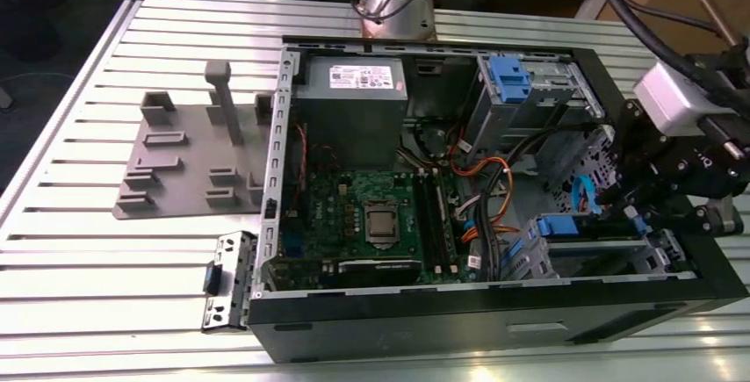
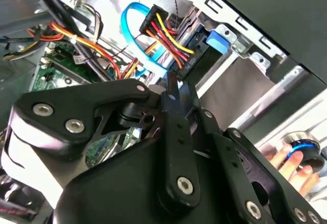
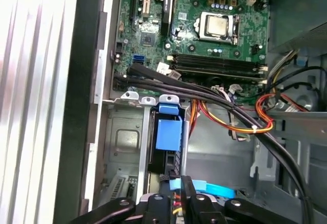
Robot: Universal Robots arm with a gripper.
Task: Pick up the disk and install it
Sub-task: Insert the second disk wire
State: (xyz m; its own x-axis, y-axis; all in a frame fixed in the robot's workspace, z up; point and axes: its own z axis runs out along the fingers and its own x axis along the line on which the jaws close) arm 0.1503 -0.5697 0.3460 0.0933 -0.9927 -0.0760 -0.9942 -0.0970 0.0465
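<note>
My end effector (image 2: pixel 172 83) has its two thin black fingers slightly apart, with nothing clearly between them. Whether they nip a wire, I cannot tell. The tips stand just beside the black power plug (image 2: pixel 193 55) with its yellow, red and black wires (image 2: pixel 163 35), at the open mouth of the drive bay (image 3: pixel 122 142). The disk (image 3: pixel 167 133) sits inside this bay, edge toward me, and I see mainly its blue carrier. It looks to me already slid in, so I judge the work is now the final seating. To do it well, I would push straight along the bay, slowly, and keep the fingers off the wires and the blue data cable (image 2: pixel 135 27) looping beside the bay. Beyond the bay lies the motherboard (image 3: pixel 204 25).
</note>
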